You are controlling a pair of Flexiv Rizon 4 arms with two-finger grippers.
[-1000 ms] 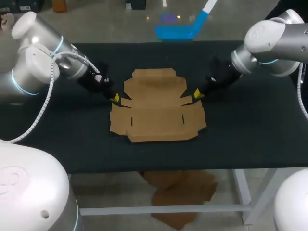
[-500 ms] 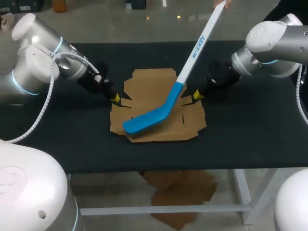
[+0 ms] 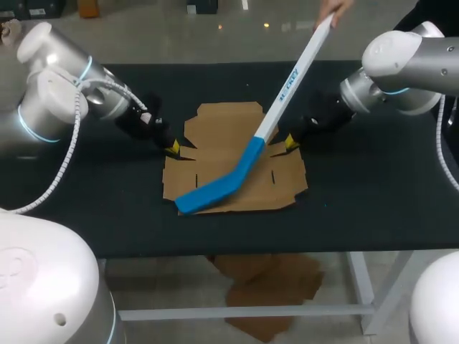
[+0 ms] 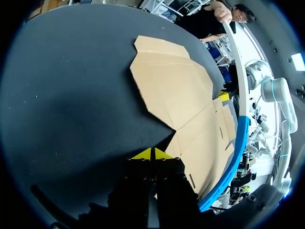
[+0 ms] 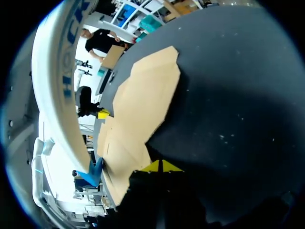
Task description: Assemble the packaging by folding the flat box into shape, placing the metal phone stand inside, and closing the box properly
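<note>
The flat brown cardboard box [image 3: 228,147] lies unfolded in the middle of the black table. My left gripper [image 3: 172,147] is shut, its yellow tips low at the notch on the box's left edge. My right gripper [image 3: 290,141] is shut at the notch on the right edge. The left wrist view shows my left gripper [image 4: 151,154] with tips together at the edge of the cardboard [image 4: 176,90]. In the right wrist view my right gripper [image 5: 161,166] sits likewise beside the cardboard [image 5: 143,95]. No phone stand is in view.
A person's hand [image 3: 331,8] holds a toy hockey stick [image 3: 287,89] over the table from the far side. Its blue blade [image 3: 215,188] is held above the front left of the box. The stick's shaft passes close to my right gripper. Bare table [image 3: 373,193] lies on both sides.
The hockey stick has come in from the far side, and its blade has moved above the box toward the front left. Both arms have stayed almost still.
</note>
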